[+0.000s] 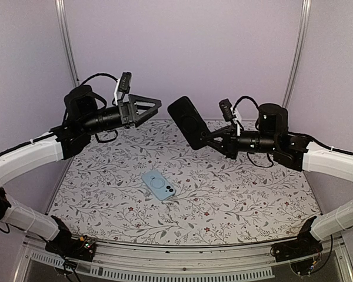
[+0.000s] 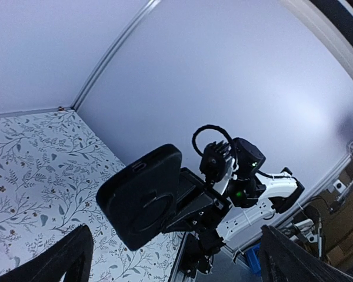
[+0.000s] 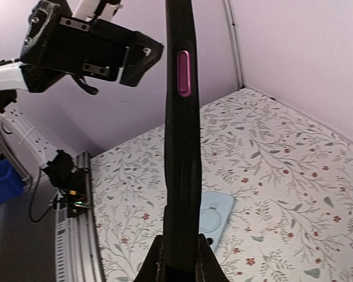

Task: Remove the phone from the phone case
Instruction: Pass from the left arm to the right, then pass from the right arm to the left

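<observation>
My right gripper (image 1: 210, 138) is shut on the lower end of a black phone case (image 1: 188, 122) and holds it upright in the air over the back middle of the table. The case has a round ring on its back (image 2: 142, 197) and a pink side button in the right wrist view (image 3: 180, 147). I cannot tell whether a phone sits inside it. A light blue phone-shaped slab (image 1: 159, 185) lies flat on the table below, ring and camera cluster up (image 3: 216, 212). My left gripper (image 1: 155, 106) is open and empty in the air, pointing at the case, a short gap away.
The table has a floral patterned cloth (image 1: 235, 194). Lilac walls with metal posts (image 1: 65, 35) close in the back and sides. A metal rail (image 1: 182, 258) runs along the near edge.
</observation>
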Motion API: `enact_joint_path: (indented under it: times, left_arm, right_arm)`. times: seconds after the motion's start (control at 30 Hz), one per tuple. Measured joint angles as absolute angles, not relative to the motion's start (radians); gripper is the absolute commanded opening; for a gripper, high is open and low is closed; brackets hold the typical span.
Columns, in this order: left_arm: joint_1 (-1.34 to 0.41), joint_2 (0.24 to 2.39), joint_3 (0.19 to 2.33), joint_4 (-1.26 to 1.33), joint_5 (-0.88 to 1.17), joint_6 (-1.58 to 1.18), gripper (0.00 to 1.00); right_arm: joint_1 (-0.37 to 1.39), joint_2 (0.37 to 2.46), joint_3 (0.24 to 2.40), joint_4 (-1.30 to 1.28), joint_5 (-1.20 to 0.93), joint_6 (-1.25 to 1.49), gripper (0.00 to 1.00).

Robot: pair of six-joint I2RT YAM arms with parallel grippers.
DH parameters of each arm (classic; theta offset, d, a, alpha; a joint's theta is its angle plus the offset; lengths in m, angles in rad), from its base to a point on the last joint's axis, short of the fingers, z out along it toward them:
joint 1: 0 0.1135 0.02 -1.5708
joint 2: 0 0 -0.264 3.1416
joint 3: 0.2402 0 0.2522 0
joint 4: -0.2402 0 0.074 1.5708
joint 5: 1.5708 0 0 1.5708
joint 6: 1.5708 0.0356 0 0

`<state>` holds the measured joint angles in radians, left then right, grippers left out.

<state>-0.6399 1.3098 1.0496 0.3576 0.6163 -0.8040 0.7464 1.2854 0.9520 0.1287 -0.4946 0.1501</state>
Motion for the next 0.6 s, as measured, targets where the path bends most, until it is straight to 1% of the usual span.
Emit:
enact_joint_path:
  times: [0.17,0.3,0.43,0.6]
  left_arm:
    - [-0.617,1.233,1.052,0.167,0.478,-0.831,0.94]
    - [-0.604,1.213,1.052,0.046,0.411,-0.909,0.92]
    - [-0.585,1.188,1.040,-0.020,0.372,-1.026,0.89]
    - [-0.556,1.160,1.013,-0.036,0.377,-1.159,0.82]
  right_arm:
    - [0.803,1.294,0.957,0.114,-0.161,-0.119,0.00]
    - [0.865,1.332,0.932,0.228,0.017,-0.347,0.00]
    - [0.909,1.356,0.853,0.417,0.078,-0.579,0.00]
    - [0.946,1.455,0.846,0.635,0.102,-0.841,0.00]
